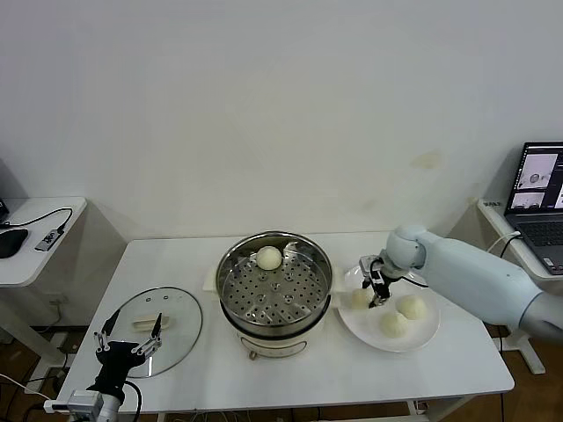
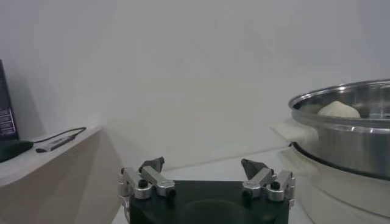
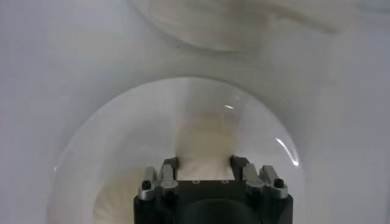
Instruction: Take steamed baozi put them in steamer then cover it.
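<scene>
Reaching in from the right edge of the head view, the right arm stretches leftward across the table, its wrist bent so the right gripper points down onto the plate. In the right wrist view its fingers stand on either side of a baozi, close against it; I cannot tell whether they are already pressing it or only bracketing it. In the head view that bun lies at the plate's edge nearest the steamer, partly hidden by the gripper.

Two more buns sit on the plate: one just right of the gripper, one nearer the front rim; the two lie close together.

A fourth bun rests on the steamer's perforated tray, toward the back wall. The left wrist view shows it just above the steel rim. The steamer stands uncovered at the middle of the table, just left of the plate.

The glass lid lies flat on the table well left of the steamer. The left gripper is held well up at the front left corner, over the lid's near edge, jaws spread wide with nothing between them; the left wrist view shows its fingertips well apart.

A laptop sits on a side table at far right.
</scene>
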